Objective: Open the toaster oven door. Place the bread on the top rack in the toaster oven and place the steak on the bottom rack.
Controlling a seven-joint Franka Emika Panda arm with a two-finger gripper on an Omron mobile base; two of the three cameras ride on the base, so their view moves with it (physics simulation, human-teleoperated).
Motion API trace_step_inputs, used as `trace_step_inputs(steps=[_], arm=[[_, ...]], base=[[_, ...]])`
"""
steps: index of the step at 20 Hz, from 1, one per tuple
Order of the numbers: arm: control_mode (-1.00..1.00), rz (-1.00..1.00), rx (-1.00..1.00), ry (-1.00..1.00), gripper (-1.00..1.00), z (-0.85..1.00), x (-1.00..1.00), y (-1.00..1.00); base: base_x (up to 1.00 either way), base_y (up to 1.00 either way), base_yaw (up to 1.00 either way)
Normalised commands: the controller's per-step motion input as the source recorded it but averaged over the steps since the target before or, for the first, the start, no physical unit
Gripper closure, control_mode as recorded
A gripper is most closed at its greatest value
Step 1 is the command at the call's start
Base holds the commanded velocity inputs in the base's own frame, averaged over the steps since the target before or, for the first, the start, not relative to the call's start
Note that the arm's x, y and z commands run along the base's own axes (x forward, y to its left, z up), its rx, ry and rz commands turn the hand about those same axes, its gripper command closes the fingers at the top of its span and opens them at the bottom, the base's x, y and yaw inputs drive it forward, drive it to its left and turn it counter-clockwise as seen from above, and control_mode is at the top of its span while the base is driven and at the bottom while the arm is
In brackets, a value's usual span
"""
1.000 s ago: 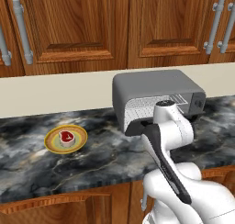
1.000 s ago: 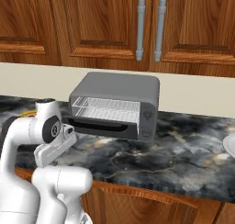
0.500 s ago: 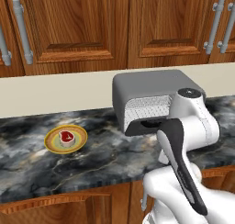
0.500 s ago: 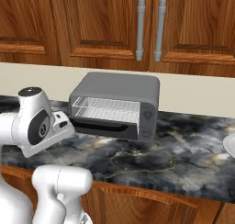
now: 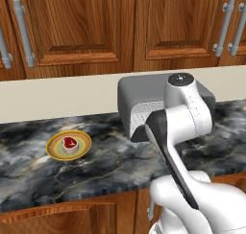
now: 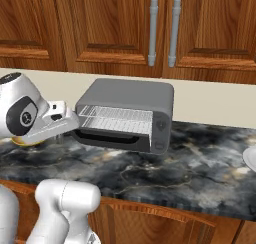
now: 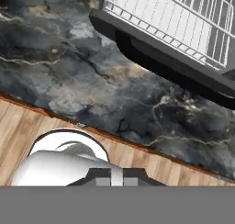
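now the toaster oven door (image 6: 111,138) is only partway open, the toaster oven (image 6: 127,112) showing its wire racks. off to its left the steak (image 5: 70,143) sits on a yellow-green plate (image 5: 68,146). i cannot tell how the jaws stand.

Steak (image 5: 69,143) on plate (image 5: 56,150), well left of toaster oven (image 5: 144,96).

Even, bright rendered light; soft shadows under toaster oven (image 6: 125,113); no blur, glare.
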Motion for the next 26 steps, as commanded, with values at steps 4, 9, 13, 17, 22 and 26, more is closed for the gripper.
trace_step_inputs(steps=[4,9,13,17,22,26], arm=[[-1.00,-0.37,-0.01,-0.10,-1.00,0.33,0.50,-0.01],[-1.00,-0.25,0.05,-0.16,-1.00,0.21,0.58,-0.10],[-1.00,-0.18,0.10,-0.17,-1.00,-0.05,0.58,-0.06],[-1.00,-0.14,0.16,-0.16,-1.00,-0.43,0.49,0.00],[-1.00,-0.08,0.08,-0.18,-1.00,-0.42,0.45,0.00],[-1.00,0.00,-0.01,-0.04,-1.00,-0.23,0.40,0.00]], base=[[0.00,0.00,0.00],[0.00,0.00,0.00],[0.00,0.00,0.00],[0.00,0.00,0.00],[0.00,0.00,0.00],[0.00,0.00,0.00]])
